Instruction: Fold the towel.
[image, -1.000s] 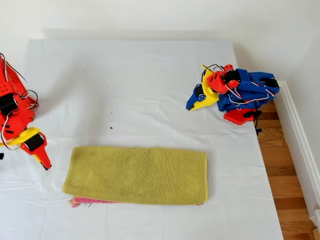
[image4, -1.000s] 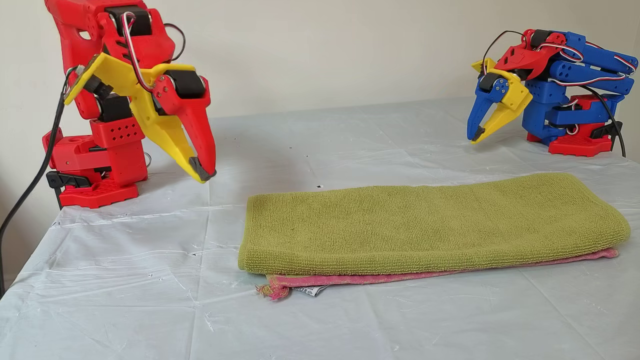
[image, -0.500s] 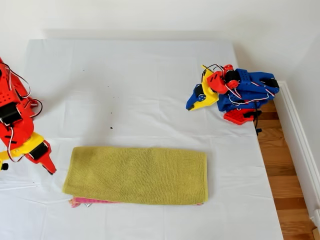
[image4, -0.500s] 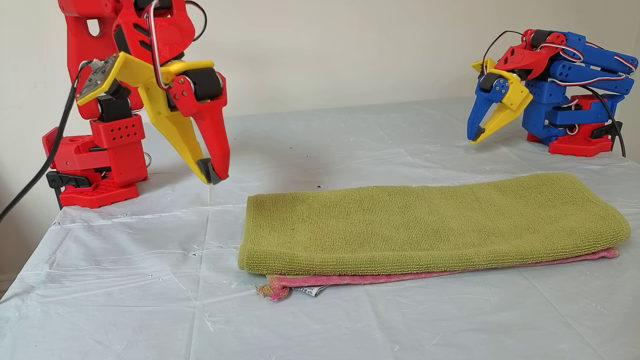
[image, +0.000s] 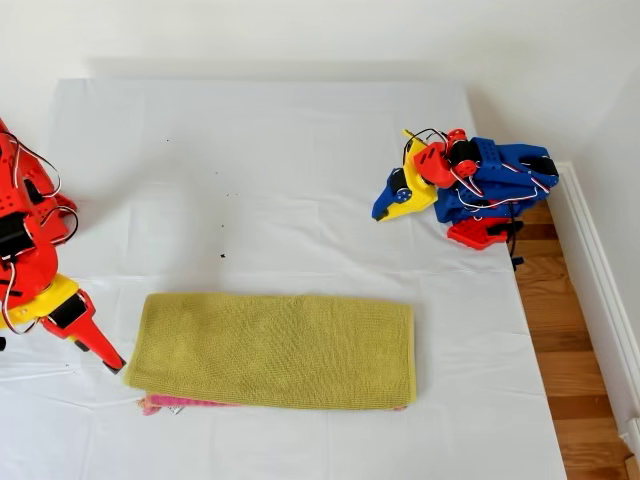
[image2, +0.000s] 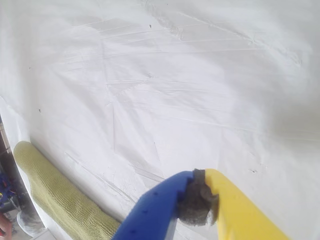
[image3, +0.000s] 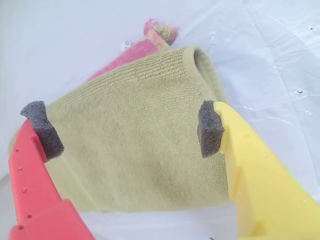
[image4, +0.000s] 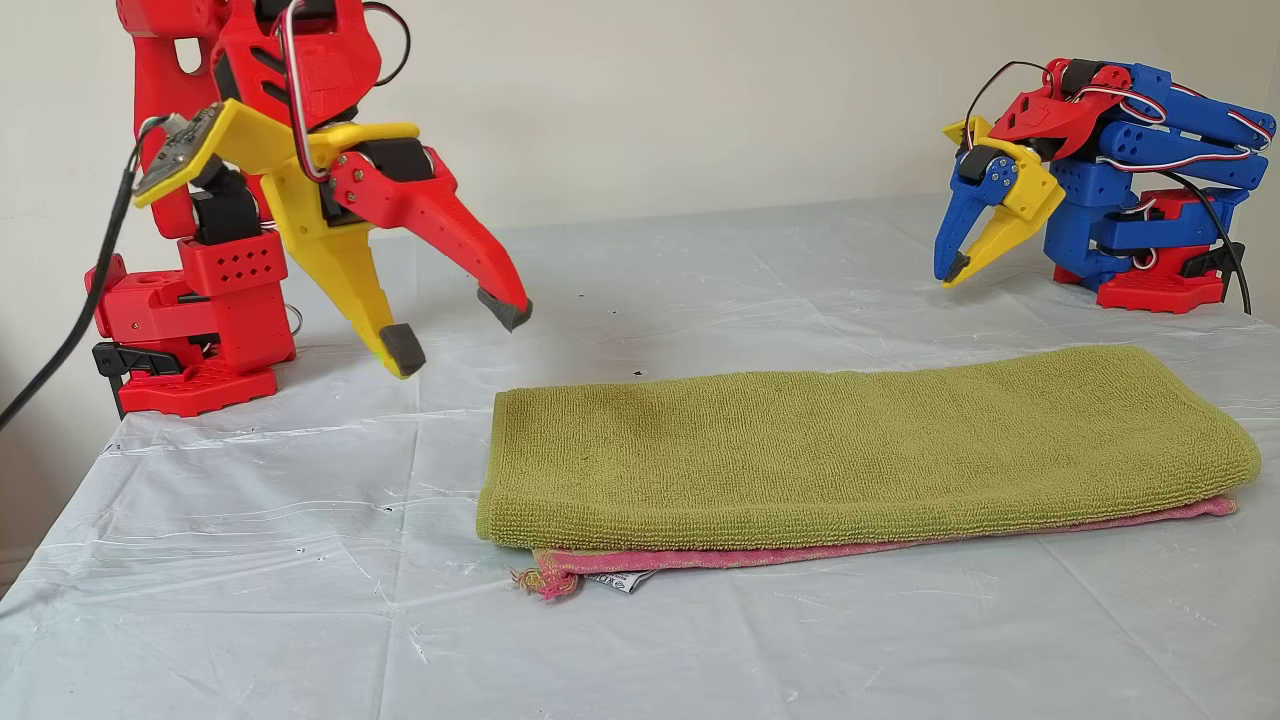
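Yellow-green terry towel (image: 275, 350) — folded into a long strip, pink border peeking beneath — lies on the white plastic sheet (image: 260, 180). My second gripper (image4: 455, 330), red and yellow, hangs just off the strip's short end, jaws spread wide. Bring it lower and catch every layer at that end before lifting. My first gripper (image2: 195, 202) — blue and yellow, pads together on nothing — sits well away from the towel.

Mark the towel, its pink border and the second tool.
towel (image4: 850, 450), other view, middle of top layer.
pink border (image4: 900, 545), other view, strip under front edge.
my second tool (image4: 455, 330), other view, between open tips.
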